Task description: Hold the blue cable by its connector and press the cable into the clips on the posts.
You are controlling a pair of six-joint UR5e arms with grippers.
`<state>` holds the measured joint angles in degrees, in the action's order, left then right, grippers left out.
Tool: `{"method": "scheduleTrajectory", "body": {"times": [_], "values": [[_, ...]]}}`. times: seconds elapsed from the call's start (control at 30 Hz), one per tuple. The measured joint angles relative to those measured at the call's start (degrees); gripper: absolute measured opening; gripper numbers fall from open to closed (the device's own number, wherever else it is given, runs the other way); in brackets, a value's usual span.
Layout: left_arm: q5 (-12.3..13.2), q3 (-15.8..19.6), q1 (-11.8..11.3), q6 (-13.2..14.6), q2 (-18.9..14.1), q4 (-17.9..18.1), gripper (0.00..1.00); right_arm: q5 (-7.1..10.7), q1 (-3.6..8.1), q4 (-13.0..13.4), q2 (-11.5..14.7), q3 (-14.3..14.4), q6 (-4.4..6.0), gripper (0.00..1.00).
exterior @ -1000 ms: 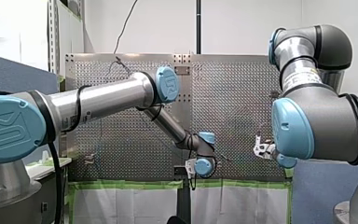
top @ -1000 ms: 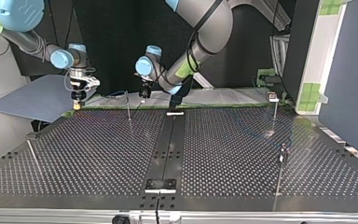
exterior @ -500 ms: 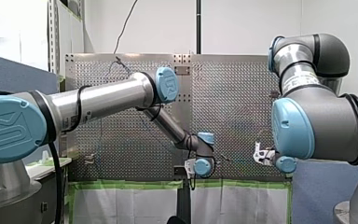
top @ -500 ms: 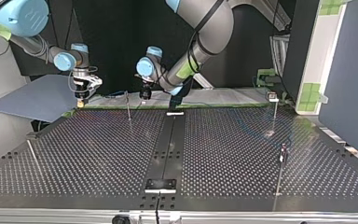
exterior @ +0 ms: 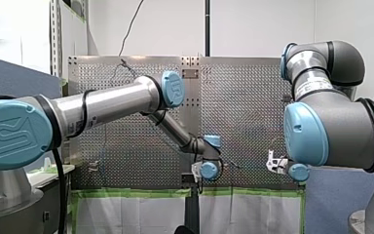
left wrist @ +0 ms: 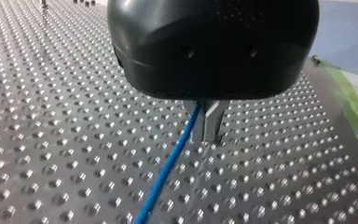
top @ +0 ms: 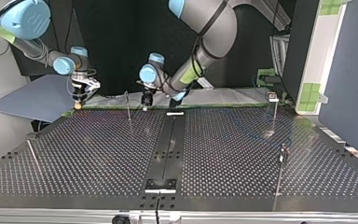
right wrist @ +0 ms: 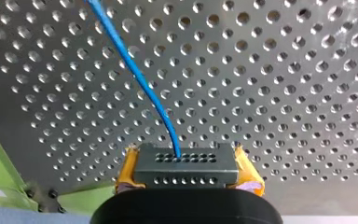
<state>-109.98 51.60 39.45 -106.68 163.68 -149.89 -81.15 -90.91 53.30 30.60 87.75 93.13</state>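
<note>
In the right wrist view my right gripper (right wrist: 186,179) is shut, its yellow pads (right wrist: 127,170) clamping the dark grey connector (right wrist: 186,167). The blue cable (right wrist: 135,77) leaves the connector and runs ahead over the perforated plate. In the left wrist view the cable (left wrist: 168,170) comes out from between the metal fingers (left wrist: 210,122) of my left gripper (left wrist: 206,137), which is shut on it just above the table. In the top view my right gripper (top: 79,101) hangs at the far left edge and my left gripper (top: 145,101) beside a thin post (top: 128,106).
Other posts stand at the top view's right: one with a clip on top (top: 272,97) and one nearer the camera (top: 282,156). A thin rod (top: 33,156) leans at the left. A black rail (top: 168,142) runs down the table's middle. Green tape (right wrist: 0,179) edges the table.
My left gripper has come down toward the table beside the thin post. My right arm's elbow has shifted, while its gripper stays almost in place with the connector.
</note>
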Motion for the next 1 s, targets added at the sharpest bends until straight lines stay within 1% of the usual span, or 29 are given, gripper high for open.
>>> {"method": "scheduleTrajectory", "body": {"times": [0.13, 0.33, 0.4, 0.5, 0.63, 0.73, 0.87, 0.9, 0.93, 0.97, 1.0], "values": [[0.33, 0.45, -0.85, 0.05, 0.0, 0.01, 0.0, -1.11, 0.08, -0.23, -0.03, -0.72, -0.02, 0.0], [1.04, 0.87, -1.82, 0.35, -0.04, 0.01, 0.0, -1.23, -0.11, -0.46, -0.03, -1.4, -0.53, 0.0], [1.25, 0.9, -2.19, 0.45, -0.04, 0.02, 0.0, -0.73, -0.15, -0.49, -0.03, -1.76, -0.56, 0.0], [1.12, 0.91, -2.73, 0.85, -0.05, 0.02, 0.0, 0.53, -0.25, -0.86, -0.04, -2.57, -0.63, 0.0], [0.59, 0.92, -3.27, 1.19, -0.07, 0.02, 0.0, 2.35, -0.36, -2.3, -0.04, -3.81, -0.75, 0.0], [0.51, 0.94, -3.53, 1.27, -0.06, 0.02, 0.0, 2.83, -0.39, -2.77, -0.05, -4.19, -0.78, 0.0], [0.8, 1.04, -3.74, 1.3, -0.08, 0.0, 0.0, 2.99, -0.47, -3.15, -0.05, -4.32, -0.92, 0.0], [0.92, 1.08, -3.77, 1.3, -0.08, -0.01, 0.14, 2.99, -0.48, -3.24, -0.05, -4.33, -0.97, 0.0], [1.13, 1.12, -3.79, 1.3, -0.08, -0.01, 0.32, 3.02, -0.51, -3.34, -0.05, -4.34, -1.03, 0.0], [1.53, 1.18, -3.8, 1.31, -0.08, -0.02, 0.32, 3.03, -0.54, -3.39, -0.05, -4.35, -1.07, 0.0], [1.86, 1.22, -3.81, 1.31, -0.08, -0.04, 0.45, 3.04, -0.56, -3.43, -0.05, -4.36, -1.09, 0.0]]}}
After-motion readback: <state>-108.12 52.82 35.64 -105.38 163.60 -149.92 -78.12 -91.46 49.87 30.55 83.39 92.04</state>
